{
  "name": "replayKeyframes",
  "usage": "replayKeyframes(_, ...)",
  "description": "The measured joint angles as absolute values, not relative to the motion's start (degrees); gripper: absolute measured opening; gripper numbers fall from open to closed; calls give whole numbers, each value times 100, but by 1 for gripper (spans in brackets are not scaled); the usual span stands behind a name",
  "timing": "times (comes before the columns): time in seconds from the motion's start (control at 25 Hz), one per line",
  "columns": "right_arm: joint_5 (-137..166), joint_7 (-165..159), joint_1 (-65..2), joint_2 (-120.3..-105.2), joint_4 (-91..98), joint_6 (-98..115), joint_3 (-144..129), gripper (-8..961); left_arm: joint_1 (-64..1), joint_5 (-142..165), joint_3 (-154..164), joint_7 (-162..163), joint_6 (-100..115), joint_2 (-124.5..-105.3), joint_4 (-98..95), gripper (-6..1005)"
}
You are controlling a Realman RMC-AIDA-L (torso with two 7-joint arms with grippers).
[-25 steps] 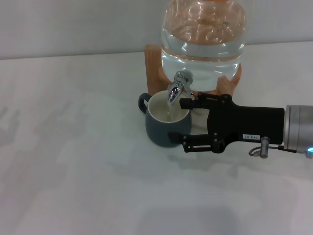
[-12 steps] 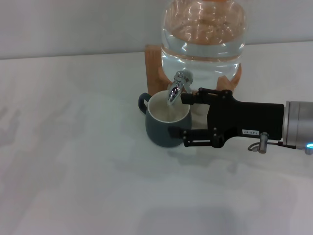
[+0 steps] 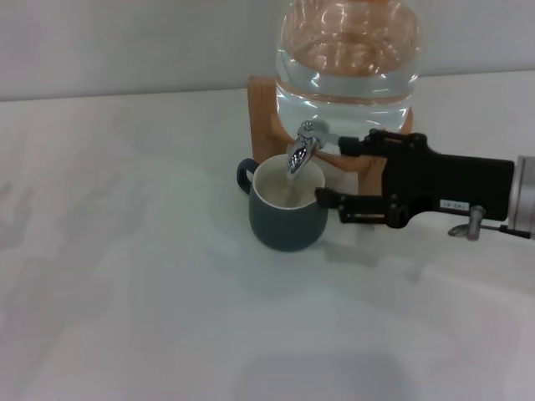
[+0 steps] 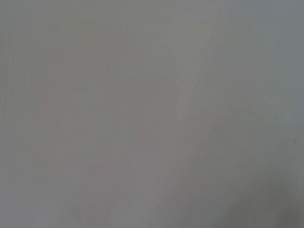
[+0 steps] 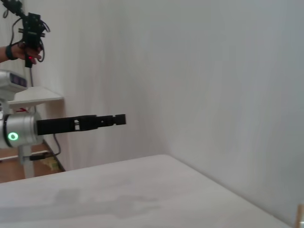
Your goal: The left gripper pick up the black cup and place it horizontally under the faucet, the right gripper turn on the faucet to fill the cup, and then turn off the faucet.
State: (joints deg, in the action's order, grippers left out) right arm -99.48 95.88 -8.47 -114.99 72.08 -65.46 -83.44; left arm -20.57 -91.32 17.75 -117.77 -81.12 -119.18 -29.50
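Right gripper (image 3: 328, 170), black two-fingered claw, jaws wide, retreating toward 3 o'clock off squat charcoal-black cup (image 3: 287, 210). Cup standing under chrome faucet (image 3: 304, 149), filling. Next judged: closing lever. Left gripper (image 5: 118, 119) parked; fingers partly open.

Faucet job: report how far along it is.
Done: the black cup stands on the table under the faucet, and the left gripper is parked clear of it. In hand: the right gripper, open, sits beside the spout. Flow cannot be made out. Left: turning the faucet off.
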Motion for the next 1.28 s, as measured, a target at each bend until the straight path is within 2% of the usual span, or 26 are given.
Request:
replayKeyframes(0.64, -10028, 9592, -855, -11498, 7282, -7809, -7421, 838, -2092, -9131, 1776, -11779, -8103, -11918, -2942, 335)
replayKeyframes(1.28, -9738, 10089, -999, -11476, 5535, -7635, -3685, 839, -2032, -8686, 1848, -11848, -8219, -11918, -2949, 335)
